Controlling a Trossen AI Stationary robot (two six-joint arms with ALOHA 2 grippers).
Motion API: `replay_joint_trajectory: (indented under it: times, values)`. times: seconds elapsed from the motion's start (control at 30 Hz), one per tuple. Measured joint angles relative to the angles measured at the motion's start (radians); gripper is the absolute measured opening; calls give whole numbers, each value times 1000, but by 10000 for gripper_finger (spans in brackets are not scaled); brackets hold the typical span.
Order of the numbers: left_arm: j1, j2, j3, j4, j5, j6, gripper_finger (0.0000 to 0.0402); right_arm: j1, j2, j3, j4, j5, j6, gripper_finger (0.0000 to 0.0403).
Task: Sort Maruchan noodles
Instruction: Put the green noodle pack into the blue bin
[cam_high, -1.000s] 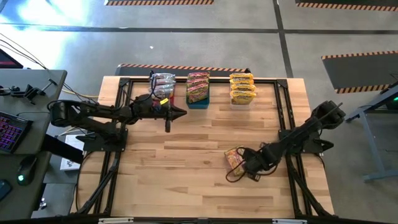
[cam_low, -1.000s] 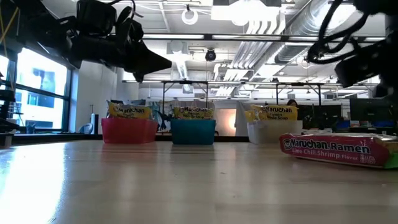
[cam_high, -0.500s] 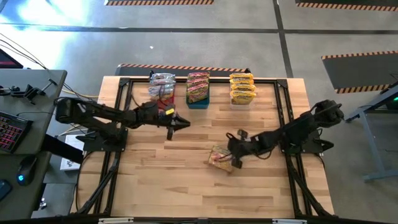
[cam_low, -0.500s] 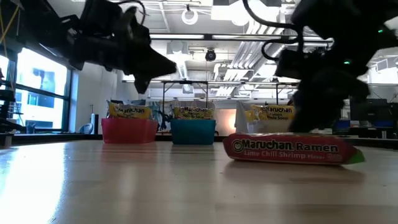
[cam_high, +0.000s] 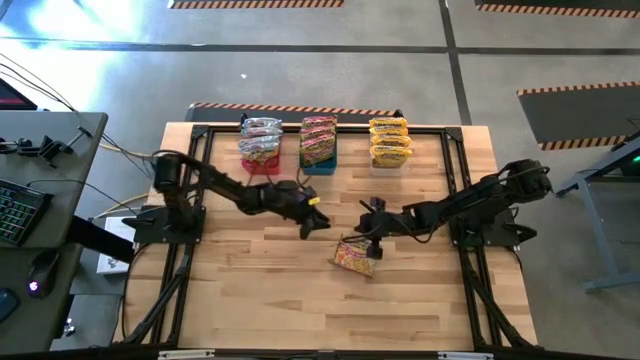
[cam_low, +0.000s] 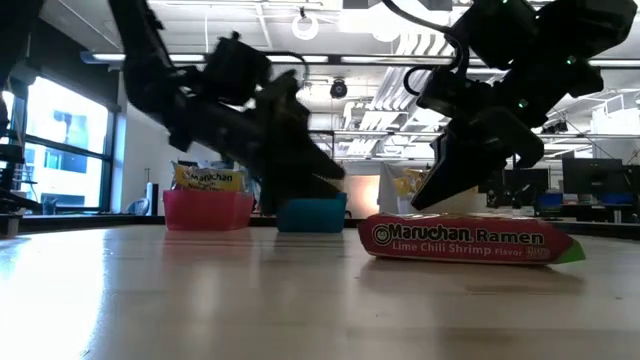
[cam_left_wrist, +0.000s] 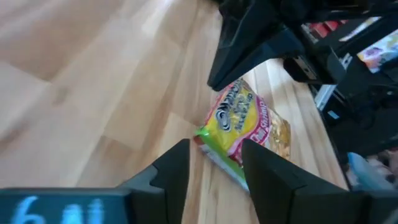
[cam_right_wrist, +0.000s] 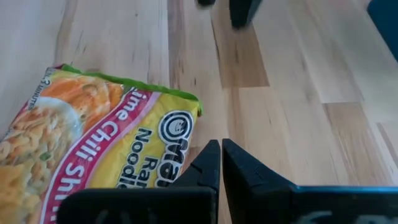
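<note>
While the yellow crinkly plastic ramen packet (cam_high: 355, 254) lay on the wooden surface (cam_high: 250, 290), the part-open left gripper (cam_high: 318, 224) hovered at its ten o'clock, the closed right gripper (cam_high: 367, 238) nearer, at one o'clock.

Yellow crinkly plastic ramen packet (cam_right_wrist: 93, 149) with red "Lime Chili" band: cut off by right wrist frame edge. Low view: blue plastic bin (cam_low: 312, 213) partly hidden behind blurred left gripper (cam_low: 318, 175). Binned packets' flavour print too small to read from above.
</note>
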Motion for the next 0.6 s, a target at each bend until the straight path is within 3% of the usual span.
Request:
replay_joint_trajectory:
  times: [0.27, 0.6]
  values:
    - [-27, 151, 168, -19, 24, 92, 173, 0, 0, 0, 7, -11, -38, 0]
    - [-42, 248, 296, -56, 26, 253, 173, 11, 0, 2, 9, -26, -54, 0]
